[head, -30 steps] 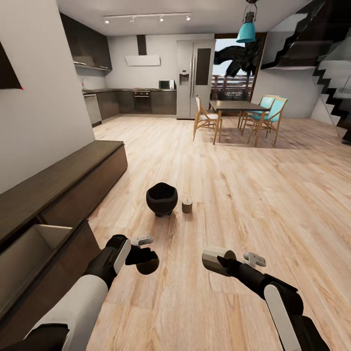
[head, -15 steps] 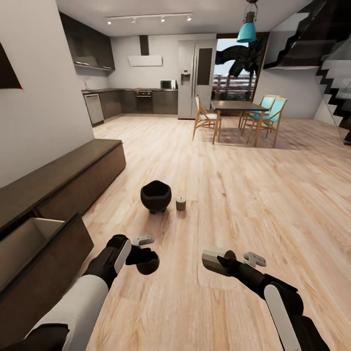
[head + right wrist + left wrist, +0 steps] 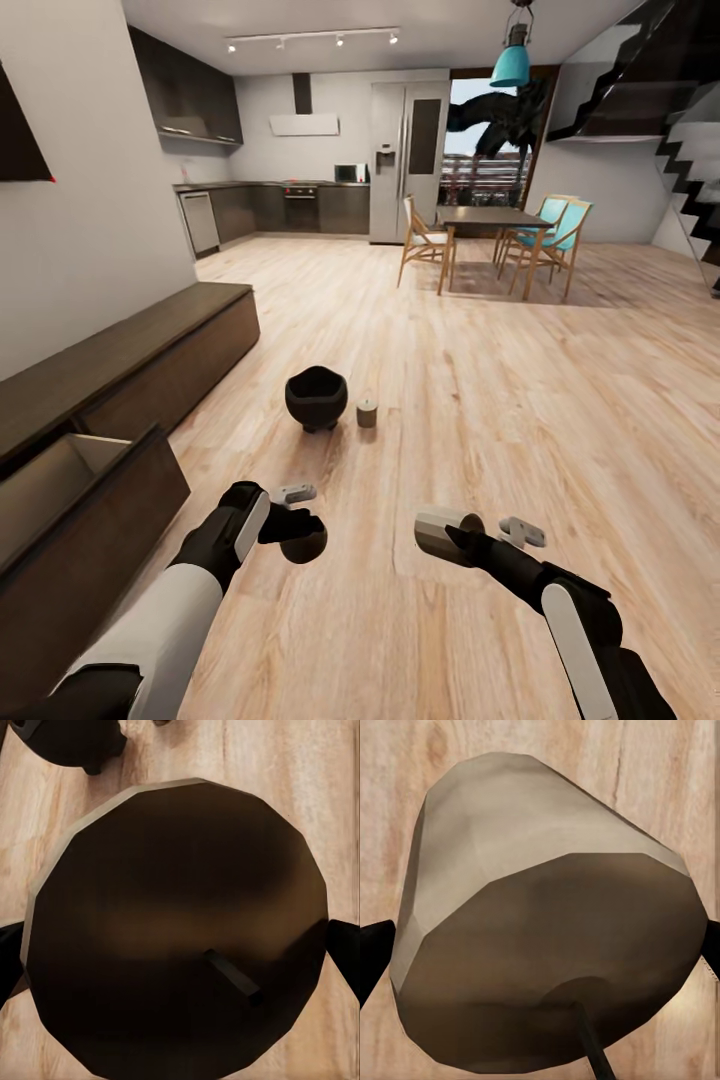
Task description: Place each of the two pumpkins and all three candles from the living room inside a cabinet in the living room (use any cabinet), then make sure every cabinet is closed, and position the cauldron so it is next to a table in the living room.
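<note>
My left gripper (image 3: 298,533) is shut on a brownish candle (image 3: 304,547), seen close up as a beige-brown candle (image 3: 540,915) with a dark wick. A second beige candle (image 3: 437,528) sits in my shut right gripper (image 3: 447,531); its dark top (image 3: 172,930) shows between black fingertips (image 3: 345,956). A third candle (image 3: 367,412) stands on the floor beside the black cauldron (image 3: 316,397), ahead of both hands. The dark cabinet (image 3: 120,360) runs along the left wall, with one front open onto a pale interior (image 3: 45,485). The pumpkins and the living room table are out of view.
Wood floor (image 3: 480,400) stretches ahead and to the right. A dining table (image 3: 490,218) with chairs, a fridge (image 3: 405,160) and kitchen units stand far back. Stairs (image 3: 690,190) rise at the right. The open cabinet front (image 3: 90,540) juts out near my left arm.
The whole view has shifted slightly as the camera moved, so the cauldron and floor candle sit a little farther off. Both grippers hold their candles as before.
</note>
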